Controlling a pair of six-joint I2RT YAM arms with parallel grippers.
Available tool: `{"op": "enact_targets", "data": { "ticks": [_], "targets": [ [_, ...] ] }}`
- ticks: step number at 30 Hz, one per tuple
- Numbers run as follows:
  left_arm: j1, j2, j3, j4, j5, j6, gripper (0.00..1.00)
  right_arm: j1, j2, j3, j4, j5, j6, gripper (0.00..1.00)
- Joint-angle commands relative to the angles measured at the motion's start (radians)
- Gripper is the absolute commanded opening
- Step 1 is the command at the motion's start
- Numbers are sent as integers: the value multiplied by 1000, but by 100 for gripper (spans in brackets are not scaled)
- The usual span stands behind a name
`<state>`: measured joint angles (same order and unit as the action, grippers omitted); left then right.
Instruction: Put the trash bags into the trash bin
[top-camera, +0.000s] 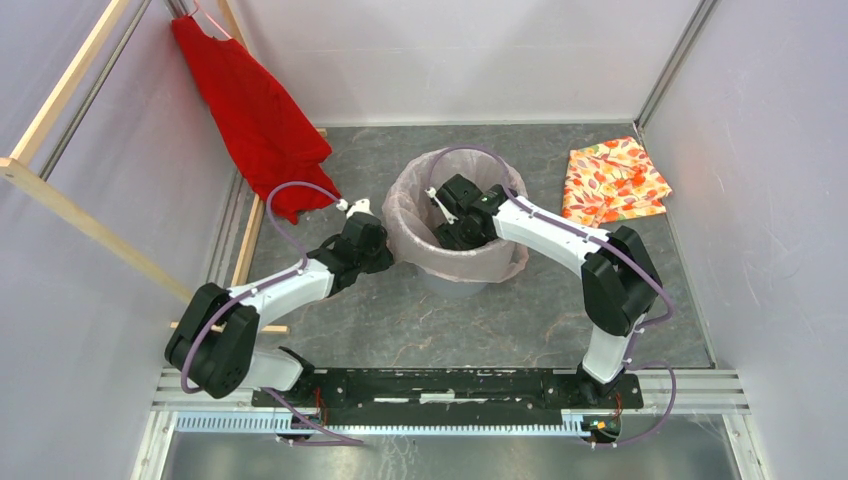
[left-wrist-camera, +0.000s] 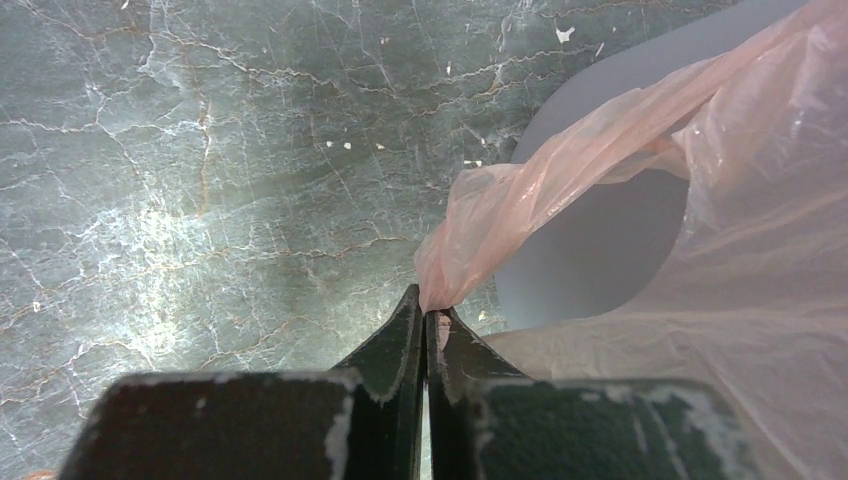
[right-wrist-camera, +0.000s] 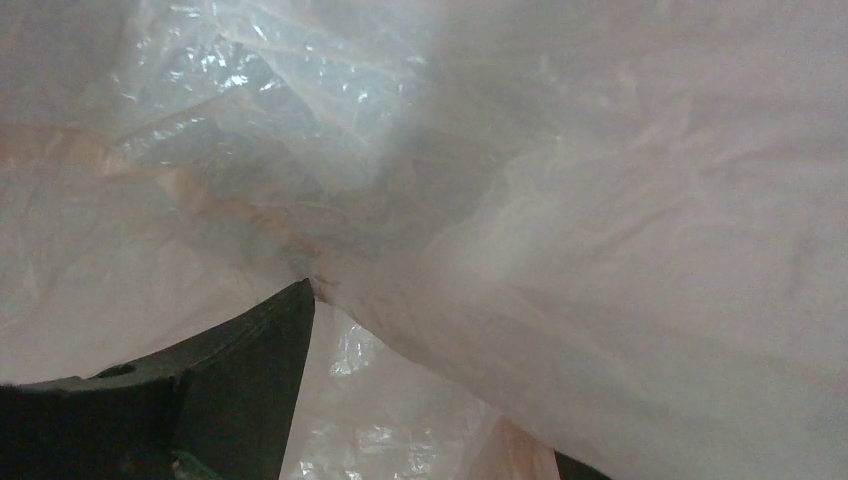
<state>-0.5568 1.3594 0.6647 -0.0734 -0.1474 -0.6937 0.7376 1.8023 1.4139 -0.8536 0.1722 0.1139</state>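
At the upper left of the overhead view a red garment (top-camera: 255, 110) hangs down beside a wooden frame (top-camera: 60, 100), its lower end reaching the dark marbled table (top-camera: 400, 320). Below it, the left arm stretches from the lower left toward the middle, and the left gripper (top-camera: 388, 254) sits just beside the left side of the bin (top-camera: 455, 285). In the left wrist view that gripper (left-wrist-camera: 425, 315) is clenched, its two dark fingers pressed together on a gathered edge of the pink bag (left-wrist-camera: 760, 200), which spreads up and to the right over the grey wall of the bin (left-wrist-camera: 600, 250), above the table (left-wrist-camera: 200, 180). In the middle of the overhead view the bag (top-camera: 410, 225) lines the bin, with its thin film folded outward over the rim and hanging partway down the outside. The right gripper (top-camera: 452, 222) reaches down into the bin's mouth, inside the bag. In the right wrist view crinkled translucent bag film (right-wrist-camera: 600, 200) fills nearly the whole frame. The right gripper (right-wrist-camera: 437, 372) is spread wide, with one dark finger at the lower left and only a sliver of the other at the bottom edge, and it grasps nothing that can be made out. At the upper right of the overhead view a folded orange floral cloth (top-camera: 615, 180) lies flat on the table, well apart from the bin.
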Motion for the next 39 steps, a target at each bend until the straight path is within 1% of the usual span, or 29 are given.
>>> {"op": "enact_targets", "data": {
  "ticks": [1, 8, 35, 39],
  "targets": [
    [-3, -32, 9, 9, -19, -29, 7, -4, -2, -19, 17, -8, -12, 83],
    [-3, -48, 14, -1, -11, -27, 9, -5, 7, -48, 35, -7, -14, 83],
    [-3, -87, 25, -24, 22, -14, 14, -14, 70, -53, 41, -17, -31, 83],
    [-3, -99, 31, -34, 19, -9, 17, -15, 71, -55, 40, -19, -32, 83]
  ]
}}
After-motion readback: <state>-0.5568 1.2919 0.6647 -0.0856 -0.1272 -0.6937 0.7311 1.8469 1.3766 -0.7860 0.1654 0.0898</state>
